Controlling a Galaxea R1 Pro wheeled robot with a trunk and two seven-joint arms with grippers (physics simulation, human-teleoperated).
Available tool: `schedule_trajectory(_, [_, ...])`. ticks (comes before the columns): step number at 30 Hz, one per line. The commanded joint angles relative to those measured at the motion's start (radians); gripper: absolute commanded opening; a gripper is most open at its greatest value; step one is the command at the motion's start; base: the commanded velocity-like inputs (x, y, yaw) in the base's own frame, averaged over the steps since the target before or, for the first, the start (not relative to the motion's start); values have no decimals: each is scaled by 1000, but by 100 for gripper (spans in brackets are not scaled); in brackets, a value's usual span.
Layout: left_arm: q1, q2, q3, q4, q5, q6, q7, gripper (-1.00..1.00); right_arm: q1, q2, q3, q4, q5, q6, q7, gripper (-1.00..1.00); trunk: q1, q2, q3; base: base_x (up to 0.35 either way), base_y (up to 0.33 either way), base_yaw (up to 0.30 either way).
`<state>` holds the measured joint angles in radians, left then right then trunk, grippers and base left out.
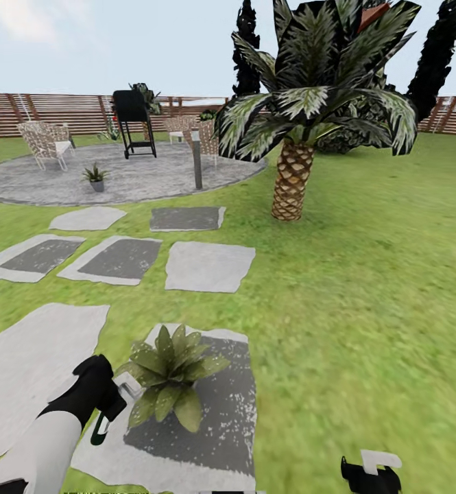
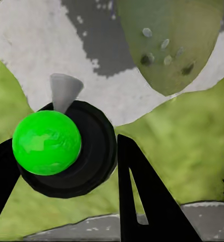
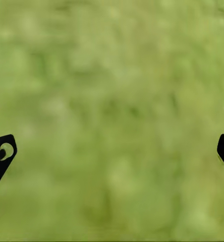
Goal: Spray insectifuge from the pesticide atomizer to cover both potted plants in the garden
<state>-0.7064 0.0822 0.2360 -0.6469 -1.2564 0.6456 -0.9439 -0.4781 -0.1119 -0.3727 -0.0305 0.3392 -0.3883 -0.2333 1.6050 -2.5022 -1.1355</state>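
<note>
Gripped in the left claw, the sprayer looks light, stiff, best held round its body, nozzle beside the potted plant just ahead. Right claw hangs released over grass.

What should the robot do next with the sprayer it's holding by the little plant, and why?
Probably keep the left gripper beside the near potted plant and sweep the pesticide atomizer slowly across the leaves. The nozzle is already at the rosette's edge, and one leaf shows droplets, so the others likely need covering.
</note>
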Motion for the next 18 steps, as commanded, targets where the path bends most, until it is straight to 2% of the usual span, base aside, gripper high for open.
schedule_trajectory(1, [-1, 3, 2, -2, -13, 5, -6, -100, -1, 0, -7, 1, 11, -3, -3, 100, 0, 0, -1, 35, -261, 275])
schedule_trajectory(5, [-1, 7, 7, 0, -20, 12, -12, -100, -1, 0, -7, 1, 11, -3, -3, 100, 0, 0, -1, 9, -186, 271])
schedule_trajectory(6, [-1, 8, 8, 8, -19, 19, -53, -100, -1, 0, -7, 1, 11, -3, -3, 100, 0, 0, -1, 1, -33, 223])
schedule_trajectory(7, [-1, 9, 3, 9, -25, 18, -123, -100, -1, 0, -7, 1, 11, -3, -3, 100, 0, 0, -1, 1, -17, 154])
schedule_trajectory(8, [-2, 11, 0, 3, -42, 17, -231, -100, -1, 0, -7, 1, 11, -3, -2, 100, 0, 0, -1, 0, -7, 63])
schedule_trajectory(9, [-2, 12, -2, 0, -58, 15, -282, -100, -1, 0, -7, 1, 11, -3, -2, 100, 0, 0, -1, 0, -4, 40])
schedule_trajectory(10, [-2, 13, -2, -3, -91, 15, -331, -100, -1, 0, -7, 1, 11, -3, -2, 100, 0, 0, -1, 0, -2, 21])
schedule_trajectory(11, [-2, 14, -1, -5, -134, 18, -355, -100, -1, -1, -8, 1, 11, -2, -2, 100, 0, 0, -1, 0, -1, 11])
schedule_trajectory(13, [-4, 14, 3, -7, -200, 22, -375, -100, -1, -3, -8, 1, 12, -2, -2, 100, 0, 0, -1, 0, 0, 4])
schedule_trajectory(15, [-6, 14, 3, -24, -216, 25, -379, -100, -1, -6, -8, 1, 12, -2, -3, 100, 0, 0, -1, 0, -57, 1])
schedule_trajectory(18, [-4, 13, 1, -89, -223, 28, -381, -100, -1, -10, -8, 1, 12, -2, -3, 100, 0, 0, -1, 0, -235, 0])
